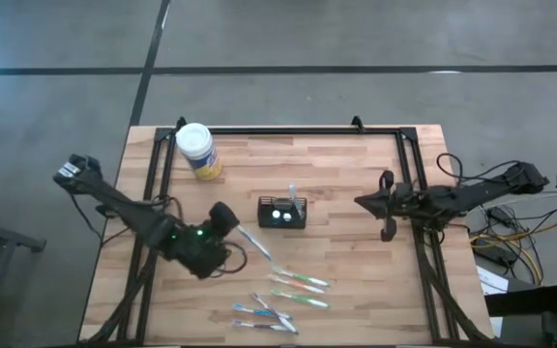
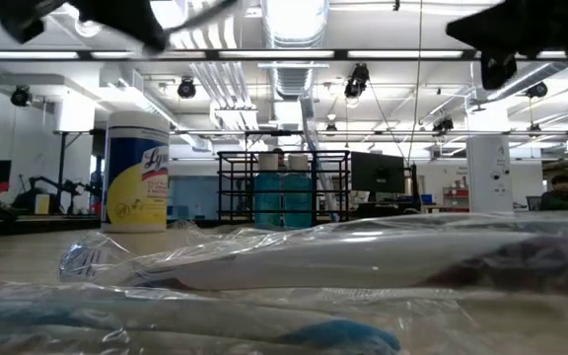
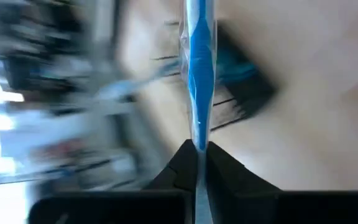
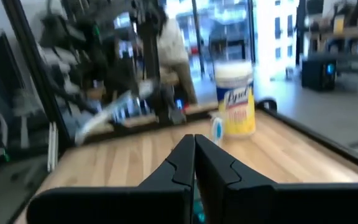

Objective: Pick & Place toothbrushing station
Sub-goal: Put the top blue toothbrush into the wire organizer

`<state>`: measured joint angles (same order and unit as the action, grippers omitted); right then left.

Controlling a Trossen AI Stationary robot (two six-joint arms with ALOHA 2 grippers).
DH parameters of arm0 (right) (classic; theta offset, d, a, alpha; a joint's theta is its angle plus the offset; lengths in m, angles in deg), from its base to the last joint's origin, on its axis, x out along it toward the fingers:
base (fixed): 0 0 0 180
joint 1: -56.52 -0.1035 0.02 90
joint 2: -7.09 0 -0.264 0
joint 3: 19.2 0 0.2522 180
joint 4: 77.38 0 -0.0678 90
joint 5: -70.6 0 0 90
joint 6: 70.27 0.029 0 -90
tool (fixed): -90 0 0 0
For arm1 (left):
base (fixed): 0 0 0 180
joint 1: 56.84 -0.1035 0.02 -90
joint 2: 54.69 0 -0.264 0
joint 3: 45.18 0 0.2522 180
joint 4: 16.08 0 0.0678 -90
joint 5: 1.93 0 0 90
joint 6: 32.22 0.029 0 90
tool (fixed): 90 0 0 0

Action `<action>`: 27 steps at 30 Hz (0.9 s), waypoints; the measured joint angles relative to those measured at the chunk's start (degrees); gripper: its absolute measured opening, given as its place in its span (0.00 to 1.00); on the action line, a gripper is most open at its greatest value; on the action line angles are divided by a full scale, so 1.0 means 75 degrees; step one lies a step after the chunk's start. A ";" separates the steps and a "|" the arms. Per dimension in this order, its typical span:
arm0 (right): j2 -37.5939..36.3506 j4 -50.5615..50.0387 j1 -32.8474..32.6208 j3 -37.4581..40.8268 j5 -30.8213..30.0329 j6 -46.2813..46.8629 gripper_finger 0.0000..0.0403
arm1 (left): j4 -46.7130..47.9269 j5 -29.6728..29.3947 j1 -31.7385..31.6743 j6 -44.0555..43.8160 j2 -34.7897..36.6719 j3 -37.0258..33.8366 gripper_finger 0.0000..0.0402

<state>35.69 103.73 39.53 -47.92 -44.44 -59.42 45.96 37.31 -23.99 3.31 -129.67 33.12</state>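
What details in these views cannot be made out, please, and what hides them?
- Caddy contents: too small in the high view; motion blur smears it in the left wrist view.
- Blue toothbrush: the left gripper is shut on its wrapped handle, but its lower end is hidden between the fingers.
- Loose toothbrushes: the low view shows only blurred wrappers up close.
- Right gripper: shut; nothing visible between its fingers.

The only readable text is the brand "Lysol", in slanted dark script on the yellow label of the white-lidded tub, seen in the low view and the right wrist view.
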 joint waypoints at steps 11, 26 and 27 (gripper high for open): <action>0.3535 -0.2458 0.0056 -0.3973 0.0493 -0.0157 0.09 | -0.0339 -0.2408 0.0048 0.2422 -0.0189 0.0043 0.04; 0.7531 -0.4210 0.1911 -0.8025 0.4191 -0.0058 0.52 | -0.2068 -0.3099 0.0045 0.4288 -0.0283 0.0359 0.04; 0.7725 -0.4233 0.2052 -0.8188 0.4540 -0.0021 0.53 | -0.2065 -0.3088 0.0045 0.4293 -0.0283 0.0366 0.04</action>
<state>93.63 71.98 54.92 -109.33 -10.39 -59.57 30.47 14.14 -23.65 35.51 -131.79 35.86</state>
